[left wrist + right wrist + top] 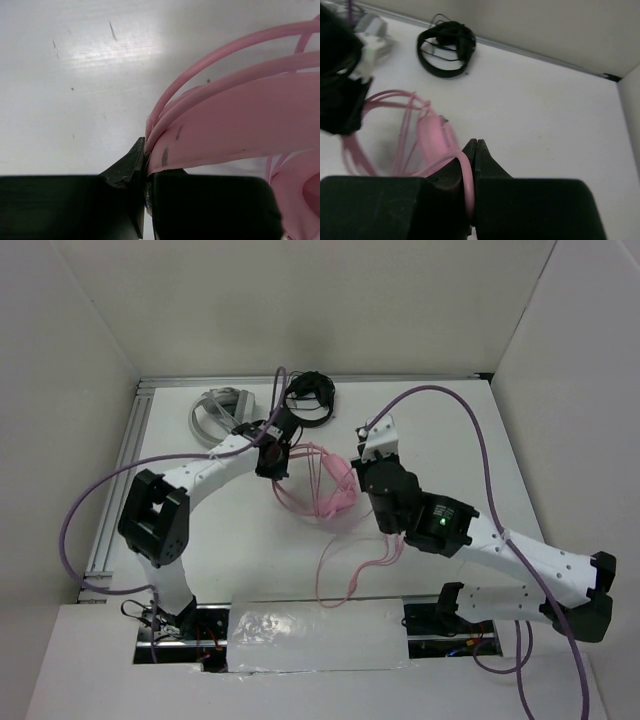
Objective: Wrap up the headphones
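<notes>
The pink headphones (335, 495) sit at the middle of the white surface (450, 430), between the two arms, with the headband end raised off it. The left pincer (272, 458) is clamped on the flat pink headband (240, 120) (the round bars of its frame run beside it), its black fingers pressed together around it in the left wrist view (146, 152). The right pincer (356, 472) is closed on one strand of the cable (468, 185), which passes down between its shut tips (473, 146). More cable trails in loose loops toward the near edge (335, 575). The left arm rises from its base at the near left, bends at the elbow and reaches forward and rightward; the right arm stretches leftward from the near right, its wrist bent in over the earcups. Near the far edge lie black headphones (310, 398) and, to their left, grey-white headphones (218, 412).
</notes>
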You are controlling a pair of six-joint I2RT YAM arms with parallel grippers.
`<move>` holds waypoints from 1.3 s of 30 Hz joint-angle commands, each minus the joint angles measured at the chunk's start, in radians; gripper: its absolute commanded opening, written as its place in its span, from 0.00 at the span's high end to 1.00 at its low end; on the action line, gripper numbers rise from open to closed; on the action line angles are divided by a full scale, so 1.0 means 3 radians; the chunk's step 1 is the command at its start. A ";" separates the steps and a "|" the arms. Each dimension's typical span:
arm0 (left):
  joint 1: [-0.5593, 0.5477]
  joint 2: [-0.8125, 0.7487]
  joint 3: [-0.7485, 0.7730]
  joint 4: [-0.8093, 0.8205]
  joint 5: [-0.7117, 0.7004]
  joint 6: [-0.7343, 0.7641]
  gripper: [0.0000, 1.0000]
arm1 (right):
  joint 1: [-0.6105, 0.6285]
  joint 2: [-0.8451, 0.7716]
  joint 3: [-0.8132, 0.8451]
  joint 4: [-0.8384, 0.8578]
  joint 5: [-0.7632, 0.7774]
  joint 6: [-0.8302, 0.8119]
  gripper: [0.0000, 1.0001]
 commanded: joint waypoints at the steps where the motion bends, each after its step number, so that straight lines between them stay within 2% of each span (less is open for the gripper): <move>1: -0.0125 -0.0562 -0.0341 0.0504 0.0098 0.0154 1.00 | -0.0388 -0.0042 0.0214 0.0487 -0.0147 -0.0665 0.98; 6: -0.0544 -0.0890 -0.0761 0.0393 -0.0061 -0.0004 1.00 | -0.1027 0.0096 0.0357 0.0963 -0.0562 -0.0840 0.96; 8: -0.0717 -0.0931 -0.0862 0.0402 -0.0060 -0.0009 1.00 | -0.1272 0.0162 0.0388 0.1096 -0.0771 -0.0880 0.89; 10: -0.0825 -0.0962 -0.0899 0.0377 -0.0060 -0.0009 1.00 | -0.1461 0.0234 0.0459 0.1321 -0.0920 -0.0987 0.88; 13: -0.0994 -0.0992 -0.0960 0.0377 -0.0060 -0.0019 1.00 | -0.1651 0.0382 0.0628 0.1470 -0.1211 -0.1085 0.87; 18: -0.1061 -0.1207 -0.1124 0.0592 0.0220 0.0109 1.00 | -0.1876 0.0612 0.0838 0.1562 -0.1774 -0.1009 0.86; 23: -0.1163 -0.1406 -0.1196 0.0648 0.0261 0.0205 1.00 | -0.2121 0.0822 0.0803 0.1602 -0.2372 -0.0947 0.82; 24: -0.1173 -0.1412 -0.1170 0.0638 0.0267 0.0201 1.00 | -0.2137 0.0852 0.0772 0.1628 -0.2570 -0.0937 0.85; 29: -0.1245 -0.1463 -0.1196 0.0689 0.0374 0.0282 1.00 | -0.2239 0.1026 0.0705 0.1700 -0.2889 -0.0799 1.00; 35: -0.1311 -0.1692 -0.1185 0.0740 0.0440 0.0313 1.00 | -0.2449 0.1348 0.0670 0.1736 -0.2741 -0.0361 1.00; 37: -0.1311 -0.1830 -0.1190 0.0816 0.0492 0.0420 1.00 | -0.2556 0.1425 0.0629 0.1746 -0.3037 -0.0201 0.98; 39: -0.1311 -0.2049 -0.1170 0.0868 0.0492 0.0502 1.00 | -0.2745 0.1604 0.0679 0.1508 -0.3587 -0.0175 0.95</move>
